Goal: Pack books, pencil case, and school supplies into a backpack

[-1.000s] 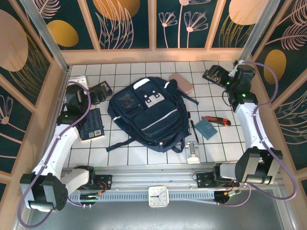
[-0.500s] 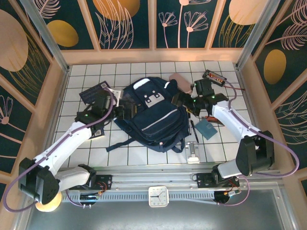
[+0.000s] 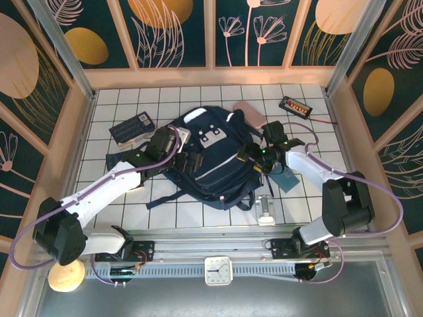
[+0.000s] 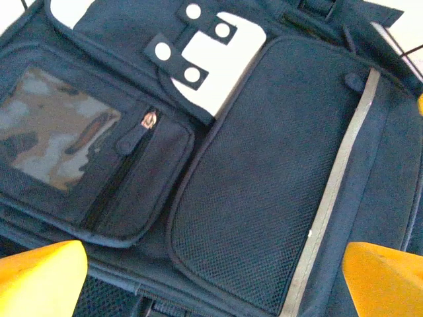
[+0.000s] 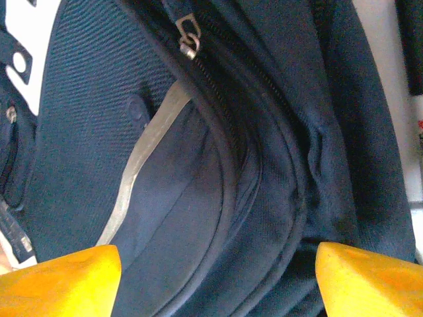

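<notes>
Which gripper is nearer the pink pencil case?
Right. The right gripper is over the zipper side of the backpack, close to the pencil case; the left gripper is over its middle, farther away.

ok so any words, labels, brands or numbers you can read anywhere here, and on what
Nothing is clear enough to quote.
black book: pale print on the cover, too small to read.
small black gadget: yellow-red label, too blurred to read.
clock: dial marks too small to read.
backpack: white patches with plain round dots, no lettering visible.
</notes>
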Robot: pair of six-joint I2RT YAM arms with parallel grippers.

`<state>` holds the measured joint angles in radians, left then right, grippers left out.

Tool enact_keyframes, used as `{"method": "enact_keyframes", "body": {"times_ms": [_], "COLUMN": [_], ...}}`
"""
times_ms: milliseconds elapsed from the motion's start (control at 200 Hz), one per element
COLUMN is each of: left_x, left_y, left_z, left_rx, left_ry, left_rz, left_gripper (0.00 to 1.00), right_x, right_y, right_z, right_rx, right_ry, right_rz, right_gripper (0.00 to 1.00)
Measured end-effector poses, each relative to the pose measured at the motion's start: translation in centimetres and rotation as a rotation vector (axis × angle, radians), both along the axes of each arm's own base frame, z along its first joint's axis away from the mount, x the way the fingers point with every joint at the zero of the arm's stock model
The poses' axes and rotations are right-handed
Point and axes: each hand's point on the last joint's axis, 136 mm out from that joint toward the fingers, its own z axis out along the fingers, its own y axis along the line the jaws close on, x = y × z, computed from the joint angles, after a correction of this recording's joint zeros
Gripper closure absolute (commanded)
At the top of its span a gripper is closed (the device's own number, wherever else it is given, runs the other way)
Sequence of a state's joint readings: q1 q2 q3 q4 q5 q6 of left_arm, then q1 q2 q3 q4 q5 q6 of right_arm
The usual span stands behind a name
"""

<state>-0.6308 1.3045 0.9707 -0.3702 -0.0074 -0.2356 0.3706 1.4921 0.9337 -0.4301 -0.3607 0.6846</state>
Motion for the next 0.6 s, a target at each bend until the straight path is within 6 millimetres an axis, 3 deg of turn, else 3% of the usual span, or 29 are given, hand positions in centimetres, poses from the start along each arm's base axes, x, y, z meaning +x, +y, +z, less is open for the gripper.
{"method": "enact_keyframes", "body": {"times_ms": [280,410,475,601], "left_x": [0.3,0.3,0.2,0.1], "left_y": [-0.3,-0.3,-0.3,-0.3], "left_z": [0.9,0.8,0.8,0.6], "left_rx": [0.001,0.005,0.008,0.011], "left_ry": [-0.025,-0.027,-0.027,-0.026], "left_rz": [-0.016,-0.017,-0.02,-0.025], "left_gripper": [0.01,0.01,0.01,0.01], "right_x": [1.5,2.3,2.7,3.3], "right_y": [-0.1,0.1,0.2,0.3], "right_z": [-2.0,-2.4,-2.5,-2.6], "right_rx": [-0.046,-0.058,-0.063,-0.07], "right_ry": [0.032,0.034,0.03,0.022], "right_rz": [-0.022,-0.027,-0.028,-0.034], "right_gripper": [0.34,0.43,0.52,0.86]}}
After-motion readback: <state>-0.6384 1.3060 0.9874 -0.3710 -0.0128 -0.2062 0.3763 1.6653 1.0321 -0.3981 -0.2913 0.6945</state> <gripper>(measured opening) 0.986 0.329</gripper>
